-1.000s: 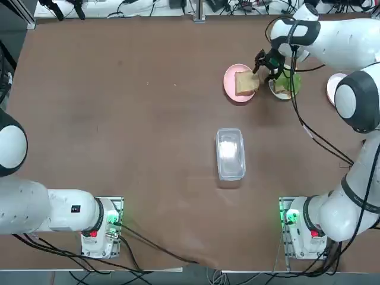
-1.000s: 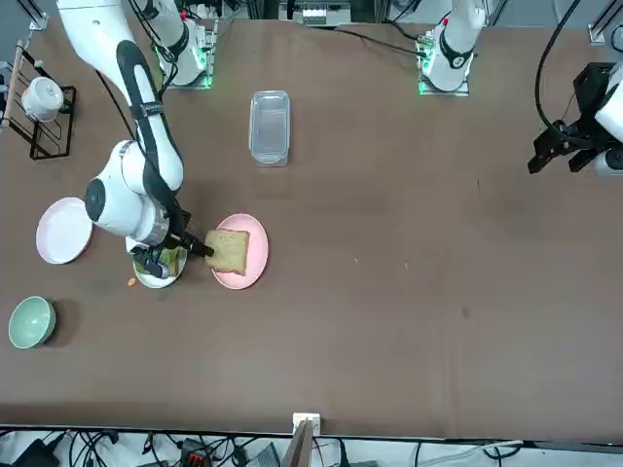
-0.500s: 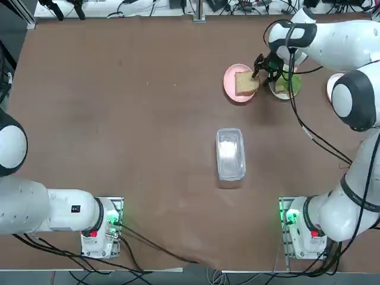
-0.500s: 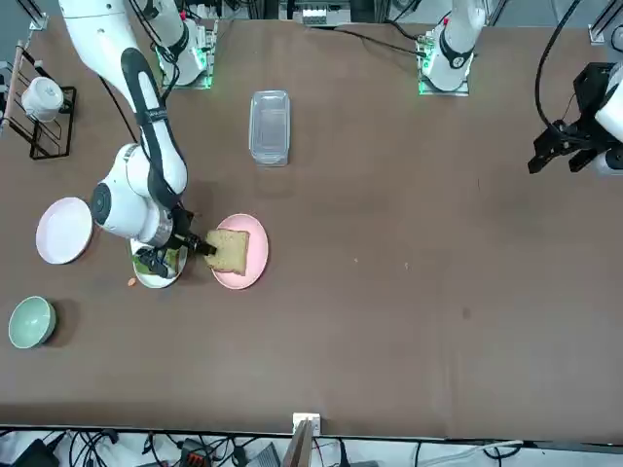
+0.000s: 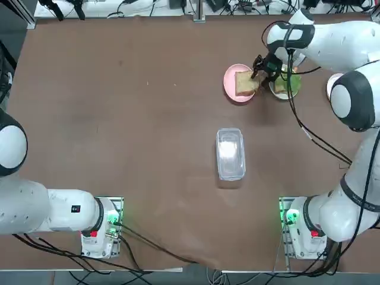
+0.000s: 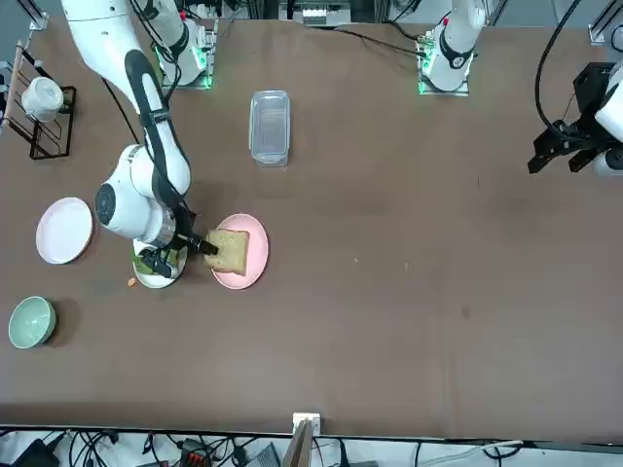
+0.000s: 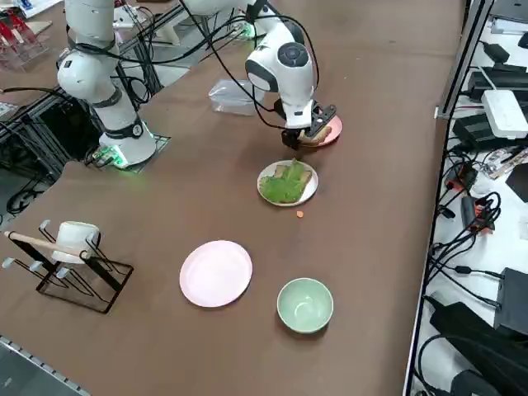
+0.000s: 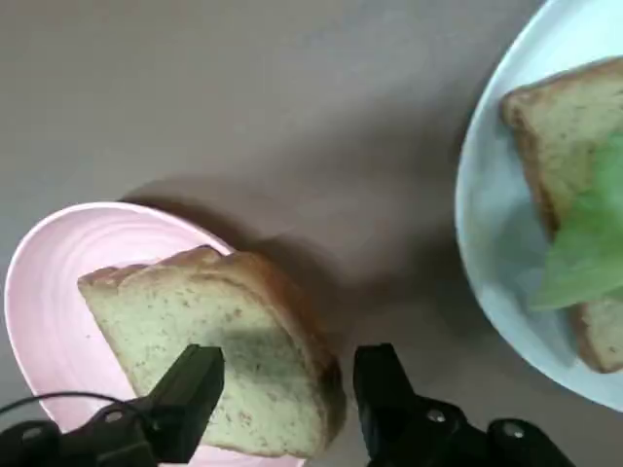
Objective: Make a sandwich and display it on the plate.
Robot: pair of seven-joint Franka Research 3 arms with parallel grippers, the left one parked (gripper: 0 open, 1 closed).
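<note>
Across the big brown tabletop, the white right arm comes up the right edge of the top view and bends back left, so its black two-finger right gripper sits low in the upper right of that frame, right in the gap between two small plates. Near the middle of the top view there's a clear rectangular plastic container sitting on its own, well apart from everything else. In the right side view a plain pink round plate lies lower left of centre, with a pale green bowl just to its right and a black wire rack holding a white cup off at the left edge. Back at the gripper: the small pink round plate carries a single tan-brown squarish bread slice, and the wrist view shows the fingers spread apart around that slice's near corner, one over the crumb face and the other just off the crust, not clamped on it. Just beside it, on the right in the top view, is the small glossy white round plate, holding another tan bread slice with a green lettuce leaf lying on top, so the sandwich isn't topped yet. There's also a tiny orange crumb on the table near the white plate.
</note>
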